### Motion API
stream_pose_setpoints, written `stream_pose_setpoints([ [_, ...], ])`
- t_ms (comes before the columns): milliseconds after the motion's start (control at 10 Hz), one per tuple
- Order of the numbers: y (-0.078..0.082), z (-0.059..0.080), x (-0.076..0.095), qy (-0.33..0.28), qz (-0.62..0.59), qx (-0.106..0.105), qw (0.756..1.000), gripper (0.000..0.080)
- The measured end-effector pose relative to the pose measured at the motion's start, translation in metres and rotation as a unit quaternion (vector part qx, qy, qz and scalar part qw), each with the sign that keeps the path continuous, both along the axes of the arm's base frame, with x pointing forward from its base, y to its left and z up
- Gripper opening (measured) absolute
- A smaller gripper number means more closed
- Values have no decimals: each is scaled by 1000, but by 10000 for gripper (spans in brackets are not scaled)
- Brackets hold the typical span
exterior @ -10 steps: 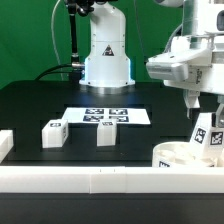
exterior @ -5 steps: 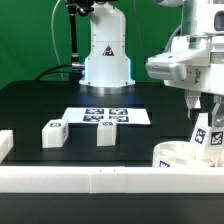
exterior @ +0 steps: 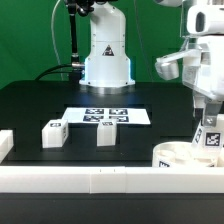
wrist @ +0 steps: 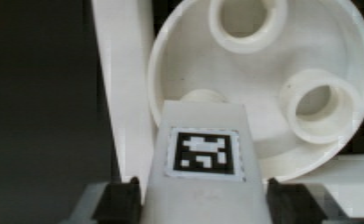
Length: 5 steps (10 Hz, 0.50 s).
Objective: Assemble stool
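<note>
The pincer (exterior: 205, 120) of the arm hangs at the exterior view's right, clamped on the held leg (exterior: 209, 138), a small white block with a black-and-white tag on its face. The wrist view shows this block between the two dark fingers (wrist: 118, 203), one on each side of it. The held leg leans slightly, its lower end at the seat (exterior: 172, 156), a thick white round disc lying on the dark surface (exterior: 40, 100) at the front right of the exterior view, just behind the front rail (exterior: 90, 178). In the wrist view two round sockets (wrist: 319, 106) open in the face of the seat beyond the end of the block. Whether the block sits in a socket cannot be told.

The first loose leg (exterior: 53, 133) and the second loose leg (exterior: 105, 132) lie on their sides on the surface, near each other, well apart from the seat and toward the exterior view's left. The marker board (exterior: 108, 116) lies flat just behind them, in front of the arm's white base (exterior: 106, 60).
</note>
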<state>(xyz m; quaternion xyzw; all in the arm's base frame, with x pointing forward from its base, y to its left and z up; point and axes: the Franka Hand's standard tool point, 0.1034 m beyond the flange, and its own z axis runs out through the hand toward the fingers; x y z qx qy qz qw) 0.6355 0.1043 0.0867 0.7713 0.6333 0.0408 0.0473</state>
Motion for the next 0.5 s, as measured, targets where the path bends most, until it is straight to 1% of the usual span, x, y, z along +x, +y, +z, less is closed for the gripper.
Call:
stream_pose_setpoints([
  [200,0,0,1,-3,-57,12,998,337],
  [500,1,0,0,-4,-162,25,986,337],
])
